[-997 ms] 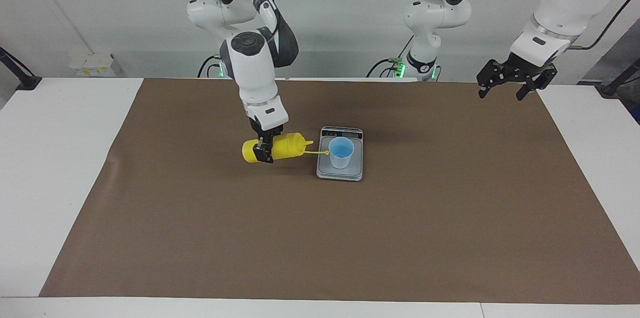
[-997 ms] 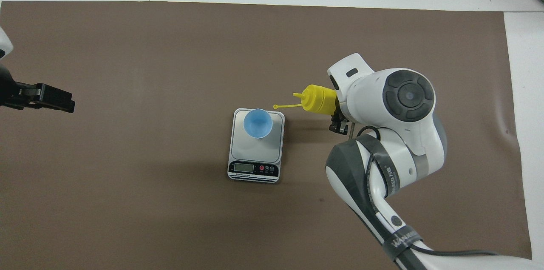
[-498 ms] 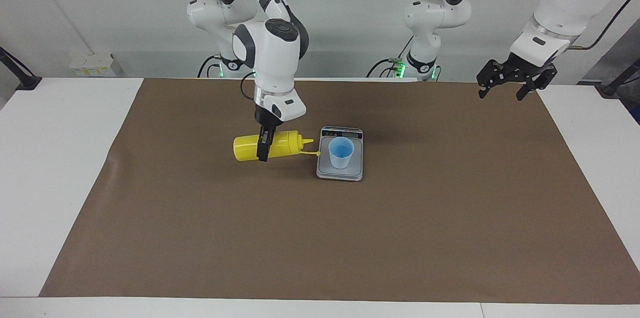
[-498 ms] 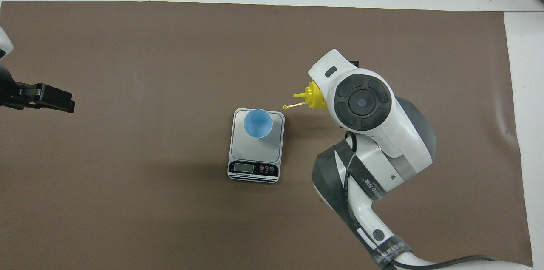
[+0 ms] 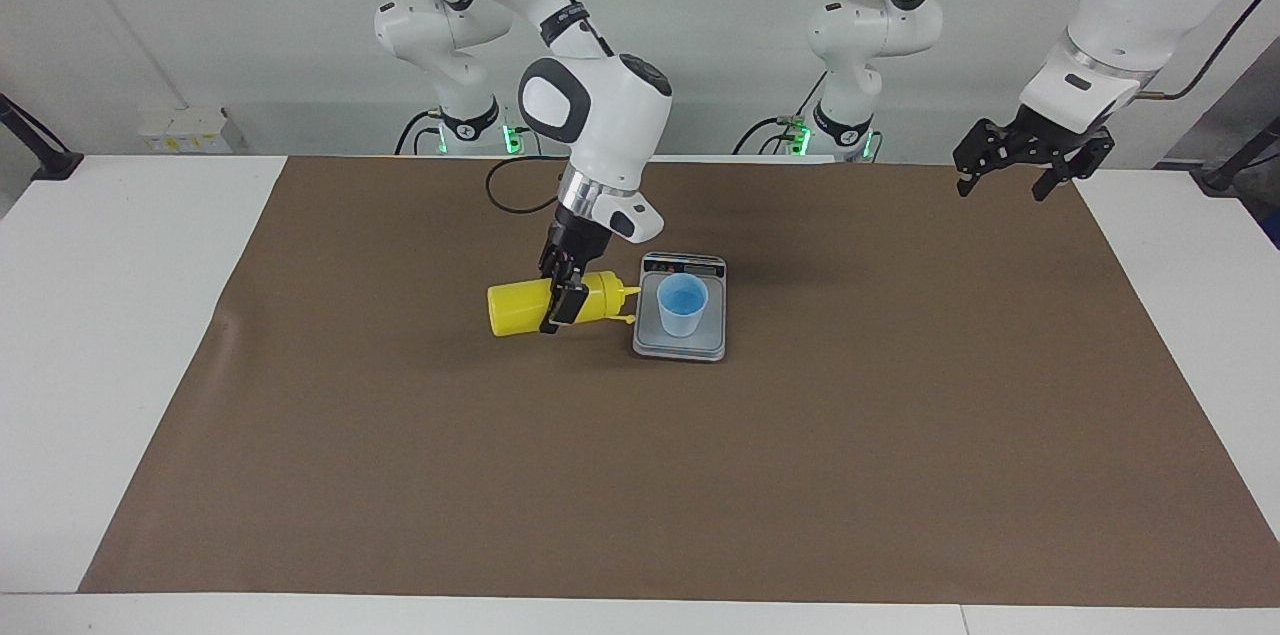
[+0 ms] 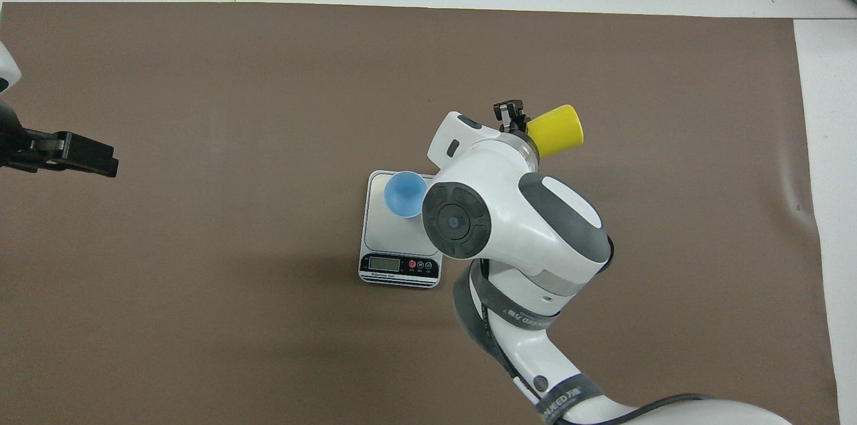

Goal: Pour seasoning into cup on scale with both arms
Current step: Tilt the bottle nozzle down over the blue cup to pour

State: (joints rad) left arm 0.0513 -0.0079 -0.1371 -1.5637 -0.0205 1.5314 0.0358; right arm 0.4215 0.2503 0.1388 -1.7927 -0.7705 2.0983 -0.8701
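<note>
in the overhead view the right arm's white wrist covers the nozzle end of the seasoning bottle [image 6: 554,131], one edge of the scale [image 6: 402,237] and part of the rim of the cup [image 6: 404,193]; only the bottle's flat base end shows there. the left arm is cut off at the frame edge in that view, with just its black gripper showing. the bottle's thin tethered cap is hard to make out in either view.

compared with a second ago, the right arm's forearm now leans over the scale from the robots' side rather than descending straight down, and the bottle's tether no longer stretches out to the cup's rim.

the right gripper [image 5: 560,300] pinches the seasoning bottle [image 5: 555,303] around its middle, jaws pressed onto its sides. the bottle lies roughly horizontal just beside the scale [image 5: 682,339], toward the right arm's end of the table, with its nozzle pointing at the cup [image 5: 682,305]. the cup stands upright on the scale's platform, on the part farther from the robots than the display strip. the left gripper [image 5: 1018,167] waits, raised over the edge of the brown mat [image 5: 640,475] at the left arm's end, jaws spread and holding nothing.
</note>
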